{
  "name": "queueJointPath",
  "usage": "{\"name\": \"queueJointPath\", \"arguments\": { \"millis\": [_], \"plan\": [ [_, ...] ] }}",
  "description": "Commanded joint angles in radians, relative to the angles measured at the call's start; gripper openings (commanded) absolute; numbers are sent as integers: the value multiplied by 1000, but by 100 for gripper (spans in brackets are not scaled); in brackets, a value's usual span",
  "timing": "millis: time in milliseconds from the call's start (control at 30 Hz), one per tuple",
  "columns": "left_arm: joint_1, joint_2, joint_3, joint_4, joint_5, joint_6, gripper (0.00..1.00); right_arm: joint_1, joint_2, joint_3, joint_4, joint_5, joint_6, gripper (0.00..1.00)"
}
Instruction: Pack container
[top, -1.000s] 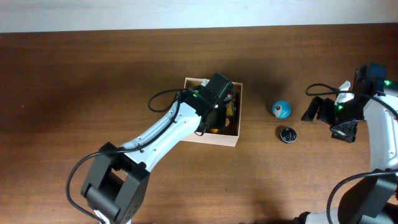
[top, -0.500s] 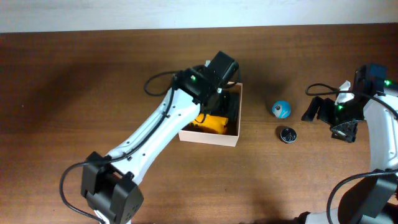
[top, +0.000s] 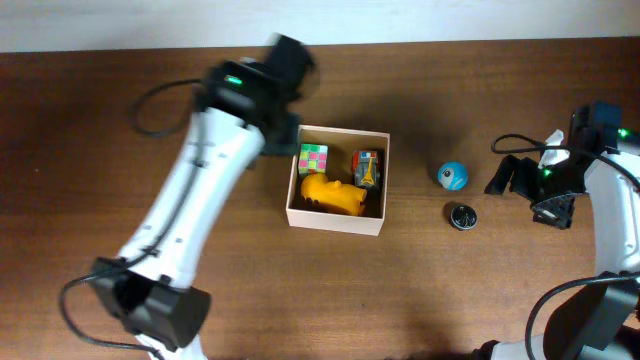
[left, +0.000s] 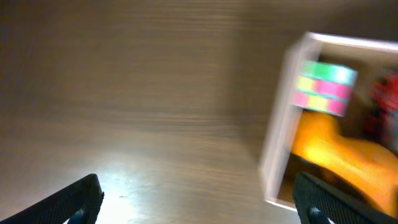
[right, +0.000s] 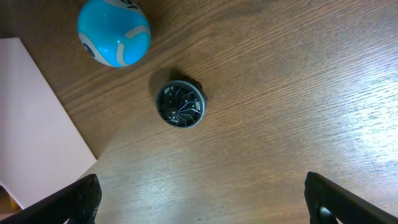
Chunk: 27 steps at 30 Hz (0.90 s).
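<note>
Container (top: 335, 222) is sitting mid-worktop (top: 60, 200), holding toys (top: 333, 195). Left jaws and right jaws are both gaping wide, gripping nothing. At its 3 o'clock a ball (top: 452, 176) is lying loose; clipped off-centre, it is staying put.

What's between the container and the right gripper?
Overhead view: a blue ball and, nearer the camera's bottom edge, a black round disc lie between the container and the right gripper. The right wrist view shows both too.
</note>
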Motion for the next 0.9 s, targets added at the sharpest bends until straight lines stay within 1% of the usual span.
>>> {"name": "queueJointPath", "arguments": {
  "millis": [0, 67, 133, 267, 400, 533, 600, 633, 700, 867],
  "plan": [
    [132, -85, 23, -17, 55, 35, 99, -4, 4, 14, 1, -5, -9, 98],
    [209, -113, 23, -25, 115, 48, 99, -4, 4, 14, 18, -5, -9, 99],
    [275, -138, 23, -45, 145, 48, 99, -4, 4, 14, 90, -7, -8, 99],
    [373, -159, 23, -109, 152, 48, 99, -4, 4, 14, 159, -77, -9, 99],
    [424, -158, 22, -144, 152, 48, 99, -3, 4, 14, 186, -109, -8, 99],
    [442, -158, 22, -164, 152, 48, 99, 19, 4, 14, 233, -169, -14, 99],
    [441, -158, 22, -165, 152, 48, 99, 56, 4, 14, 240, -132, -51, 98],
    [442, -158, 22, -165, 152, 48, 99, 86, 4, 14, 242, -77, -60, 99],
    [441, -158, 22, -166, 152, 48, 99, 145, 5, 14, 254, 27, -59, 99],
    [440, -158, 22, -165, 152, 48, 99, 281, 22, 14, 312, 187, -59, 99]
  ]
}}
